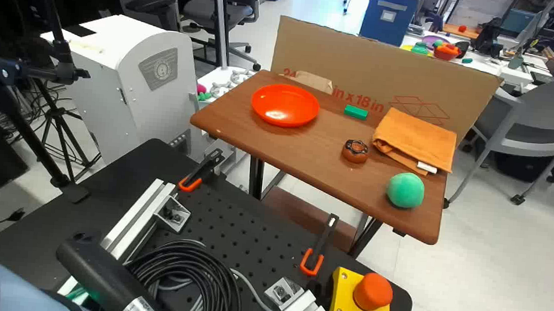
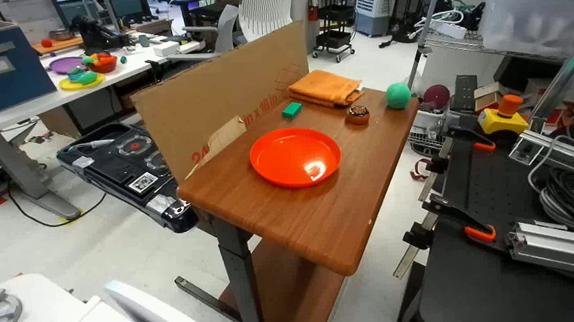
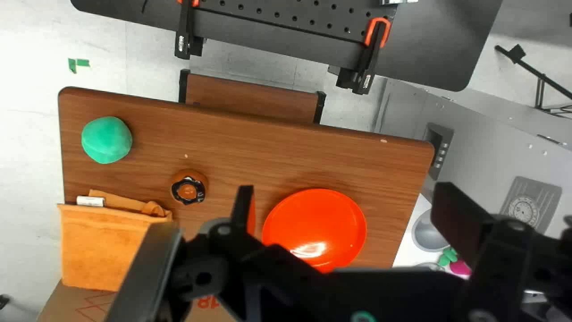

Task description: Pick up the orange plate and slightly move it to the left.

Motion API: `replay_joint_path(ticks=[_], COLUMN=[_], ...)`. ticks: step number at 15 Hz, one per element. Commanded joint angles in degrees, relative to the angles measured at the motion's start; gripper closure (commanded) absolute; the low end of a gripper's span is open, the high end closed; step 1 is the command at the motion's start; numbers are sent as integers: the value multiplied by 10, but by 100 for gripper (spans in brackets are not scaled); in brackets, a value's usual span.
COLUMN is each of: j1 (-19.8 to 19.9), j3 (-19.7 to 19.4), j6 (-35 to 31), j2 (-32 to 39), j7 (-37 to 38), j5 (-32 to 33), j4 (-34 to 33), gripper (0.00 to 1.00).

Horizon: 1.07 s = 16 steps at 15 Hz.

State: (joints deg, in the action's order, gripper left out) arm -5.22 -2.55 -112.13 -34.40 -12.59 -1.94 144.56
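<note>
Round, shallow, glossy orange-red plastic plate [image 2: 295,157]: lies on brown wood-grain tabletop [image 2: 271,223] between long edges, near one short edge. Likely light, stiff, slippery (best pinched at the raised rim [image 2: 337,157]). Gripper [image 3: 346,201]: spread wide, empty.

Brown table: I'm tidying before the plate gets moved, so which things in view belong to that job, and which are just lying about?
For the job:
orange plate
end effector, open

Just lying about on the table:
green ball
folded orange cloth
green block
small round brown thing with a dark top
</note>
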Motion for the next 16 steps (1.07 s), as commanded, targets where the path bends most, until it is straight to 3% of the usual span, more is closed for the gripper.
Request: replay_joint_path(ticks=[1,10,13,16], j1=[3,3,4,4], j3=[3,3,-5,12], j6=[1,1,-51,-99], j2=[0,0,11,75], j7=[-1,-1,-6,31], j5=[-2,-2,-9,-10], j4=[-1,-1,22,15], gripper=[0,0,0,0])
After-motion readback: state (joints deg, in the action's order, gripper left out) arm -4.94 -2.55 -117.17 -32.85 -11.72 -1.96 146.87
